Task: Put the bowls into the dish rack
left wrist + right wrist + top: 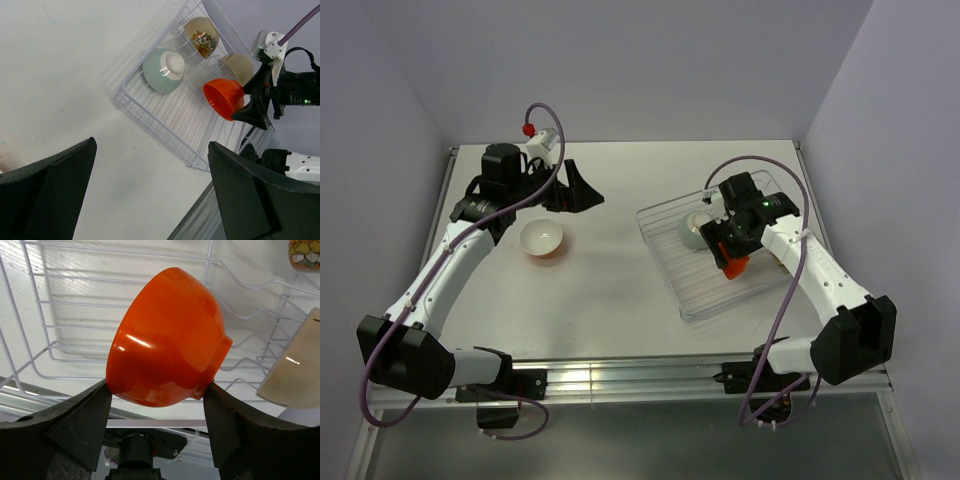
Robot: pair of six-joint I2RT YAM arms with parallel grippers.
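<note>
We're holding glossy round orange bowl (165, 340) in right fingers (80, 425), part-closed on its sides, above pale rectangular wire dish rack (685, 295). Left fingers (50, 190) gaping, empty. Next we're lowering, then releasing.

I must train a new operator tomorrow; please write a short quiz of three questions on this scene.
1. True or false: the right hand grips the plain orange round bowl over the white wire dish rack.
2. How many bowls rest in that rack, without the gripped one? A one, B three, C five.
3. Where stands the round bowl, white inside and orange-red outside?
Key: 1 true; 2 B; 3 on the table, near the open left hand.
</note>
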